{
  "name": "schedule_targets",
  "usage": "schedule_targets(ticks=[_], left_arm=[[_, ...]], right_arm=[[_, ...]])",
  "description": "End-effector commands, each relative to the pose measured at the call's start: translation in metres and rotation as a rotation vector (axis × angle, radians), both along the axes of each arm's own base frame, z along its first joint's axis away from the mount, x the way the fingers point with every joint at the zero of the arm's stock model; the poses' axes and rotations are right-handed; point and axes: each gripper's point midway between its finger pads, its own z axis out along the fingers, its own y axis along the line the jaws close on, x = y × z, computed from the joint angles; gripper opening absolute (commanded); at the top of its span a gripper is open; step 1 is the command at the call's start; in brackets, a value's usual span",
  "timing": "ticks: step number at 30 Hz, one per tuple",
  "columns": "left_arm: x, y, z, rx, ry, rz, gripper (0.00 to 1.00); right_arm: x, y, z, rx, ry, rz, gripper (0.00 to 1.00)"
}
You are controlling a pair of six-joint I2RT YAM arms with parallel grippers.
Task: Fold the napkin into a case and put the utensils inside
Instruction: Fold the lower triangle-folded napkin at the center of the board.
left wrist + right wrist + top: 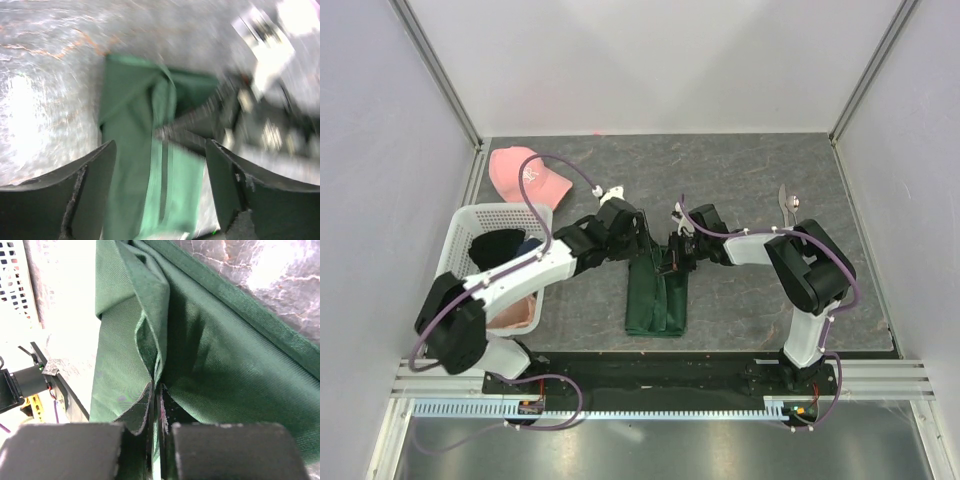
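From above, the folded napkin (pixel 657 295) runs lengthwise, its far end at the right gripper (pixel 677 250). The utensils (pixel 788 205) lie well off to that gripper's right, nearer the right arm.

Left wrist: the left gripper (pixel 160 165) hangs spread above the cloth.

Right wrist: jaws pressed together, pinching a napkin fold.

R hand (pixel 156 399) pinched tight on napkin (pixel 225 365) fold, grey table (pixel 260 270) behind, basket (pixel 15 275) upper left.

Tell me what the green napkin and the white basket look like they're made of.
The napkin: woven cloth, matte; fine weave, stitched hem and soft folds show. The basket: probably moulded plastic, smooth white; its walls are a rigid perforated lattice.
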Motion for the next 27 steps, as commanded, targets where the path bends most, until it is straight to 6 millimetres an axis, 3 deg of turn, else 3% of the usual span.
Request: schedule_targets(ticks=[1,2,5,7,9,15,16,20,27], left_arm=[[-0.044,-0.010,-0.003,0.046,-0.051,-0.350,0.72],[-0.058,-0.016,-0.007,0.043,-0.037,-0.418,0.61],[-0.085,-0.020,-0.024,0.140,-0.038,-0.502,0.54],[-0.092,-0.016,-0.035,0.229,-0.032,-0.504,0.51],[-0.095,-0.019,-0.038,0.283,-0.048,-0.508,0.34],[-0.110,-0.037,-0.052,0.365,-0.022,-0.532,0.36],[-0.115,-0.032,-0.065,0.439,0.007,-0.532,0.36],[-0.125,-0.037,-0.081,0.519,0.039,-0.529,0.34],[-0.131,-0.032,-0.086,0.550,0.046,-0.496,0.34]], right_arm=[[0.008,-0.001,0.000,-0.021,-0.013,0.018,0.09],[0.010,0.001,0.002,-0.019,-0.017,0.023,0.10],[0.013,0.002,0.003,-0.018,-0.006,0.019,0.10],[0.012,0.003,0.004,-0.011,0.007,0.020,0.10],[0.011,0.003,0.002,-0.015,0.012,0.020,0.09],[0.010,0.001,-0.002,-0.023,0.021,0.018,0.07],[0.011,0.001,-0.003,-0.024,0.022,0.015,0.06],[0.010,0.001,-0.002,-0.025,0.019,0.017,0.06],[0.007,-0.001,-0.006,-0.030,0.024,0.021,0.06]])
